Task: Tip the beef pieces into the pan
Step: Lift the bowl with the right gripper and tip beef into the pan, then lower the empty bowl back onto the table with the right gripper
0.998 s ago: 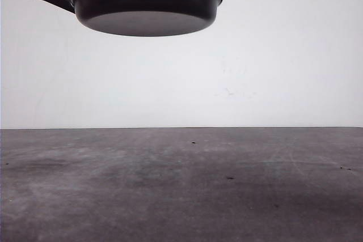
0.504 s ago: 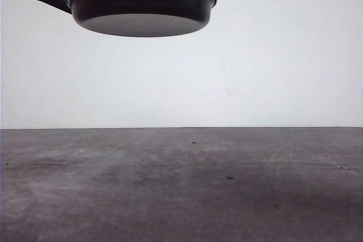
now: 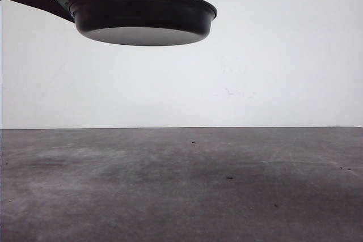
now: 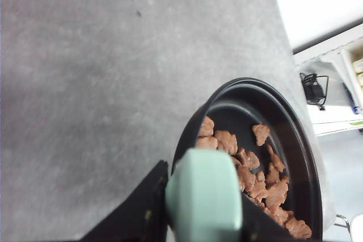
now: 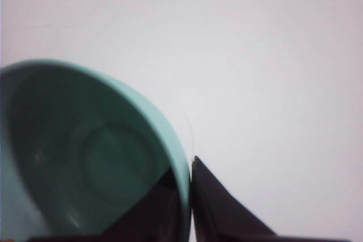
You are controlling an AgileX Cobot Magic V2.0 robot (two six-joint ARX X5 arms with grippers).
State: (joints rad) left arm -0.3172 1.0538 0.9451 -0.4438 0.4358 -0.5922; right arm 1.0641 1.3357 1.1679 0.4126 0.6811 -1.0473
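**Grey desk, pan up in the air**

Grey desk [image 3: 181,185] sits well below everything. Left gripper [image 4: 195,219] is clamped on the mint handle [image 4: 203,196] of the pan [image 3: 144,15], beef pieces [image 4: 255,182] heaped inside it. Right gripper [image 5: 190,208] pinches the teal bowl [image 5: 85,157] by its rim

The front camera sits low, almost level with the counter [image 3: 181,185], and faces forward toward a plain white wall [image 3: 272,60]; it looks up at the underside of the pan [image 3: 142,18] held high at upper left. The left wrist camera looks steeply down, close behind the pan's mint handle [image 4: 203,196], into the pan and onto the counter beyond. The right wrist camera faces a pale blank surface, very near a teal bowl [image 5: 85,162]. Front and left wrist views share the pan and counter.
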